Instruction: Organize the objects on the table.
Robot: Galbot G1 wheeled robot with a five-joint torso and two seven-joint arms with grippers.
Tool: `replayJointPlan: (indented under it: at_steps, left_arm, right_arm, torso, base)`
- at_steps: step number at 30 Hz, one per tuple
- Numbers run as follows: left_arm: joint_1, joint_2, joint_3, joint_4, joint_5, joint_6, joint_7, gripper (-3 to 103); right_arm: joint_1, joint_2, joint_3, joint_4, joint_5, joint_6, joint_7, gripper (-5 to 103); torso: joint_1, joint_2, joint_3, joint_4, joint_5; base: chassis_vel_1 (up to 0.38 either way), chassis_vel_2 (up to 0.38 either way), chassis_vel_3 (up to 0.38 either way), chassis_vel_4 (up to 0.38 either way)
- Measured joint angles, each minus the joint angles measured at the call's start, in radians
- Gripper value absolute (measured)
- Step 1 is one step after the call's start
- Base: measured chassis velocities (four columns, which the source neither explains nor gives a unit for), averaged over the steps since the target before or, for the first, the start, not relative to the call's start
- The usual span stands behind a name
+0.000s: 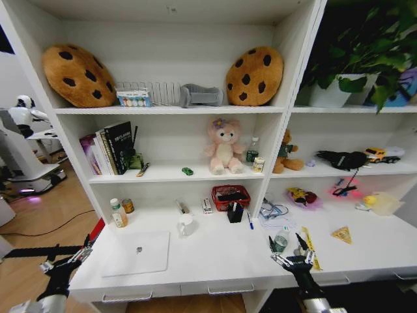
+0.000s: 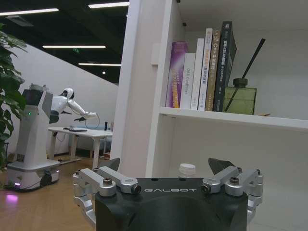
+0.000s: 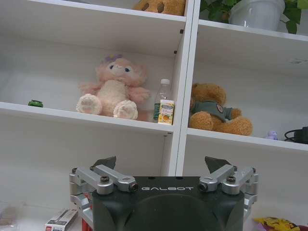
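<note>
The silver laptop [image 1: 137, 253] lies closed on the left of the white table [image 1: 221, 261]. Behind it stand a white mug [image 1: 187, 225] and two small bottles [image 1: 118, 213]. A blue marker [image 1: 249, 220] lies mid-desk, and a yellow ruler [image 1: 309, 246] to its right. The tiny green toy [image 1: 187, 171] sits on the shelf above. My right gripper [image 1: 287, 244] [image 3: 163, 163] hovers open at the front edge, and a small clear bottle [image 1: 281, 238] stands just ahead of its fingertips. My left gripper [image 1: 79, 253] [image 2: 166, 166] is open off the table's left end, facing a bottle's white cap [image 2: 186, 168].
A red basket [image 1: 230, 195] and a black pen holder [image 1: 235, 212] stand at the back of the desk. Books [image 1: 111, 147], a pink plush [image 1: 224, 146] and a brown bear [image 1: 285, 152] fill the shelf above. Another robot [image 1: 23, 147] stands at far left.
</note>
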Motion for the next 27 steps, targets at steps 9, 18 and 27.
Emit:
replayJointPlan:
  at_steps: [9, 18, 27]
  left_arm:
    - [0.001, 0.0, -0.001, -0.005, 0.0, 0.0, 0.0, 100]
    - [0.002, -0.002, 0.001, -0.006, 0.003, 0.0, 0.0, 100]
    - [0.007, -0.003, 0.0, -0.009, 0.004, 0.0, 0.001, 100]
  right_arm:
    - [0.001, -0.003, 0.002, 0.001, 0.006, 0.0, 0.0, 100]
    - [-0.001, -0.008, 0.007, 0.0, 0.013, 0.001, -0.001, 100]
    - [-0.001, -0.013, 0.015, -0.006, 0.024, 0.005, -0.001, 100]
  torso:
    - [0.0, 0.0, 0.0, 0.0, 0.0002]
    - [0.0, 0.0, 0.0, 0.0, 0.0]
    - [0.0, 0.0, 0.0, 0.0, 0.0001]
  base:
    - [-0.052, -0.057, 0.044, 0.055]
    - [-0.058, -0.046, 0.041, 0.039]
    - [-0.069, -0.086, 0.077, 0.084]
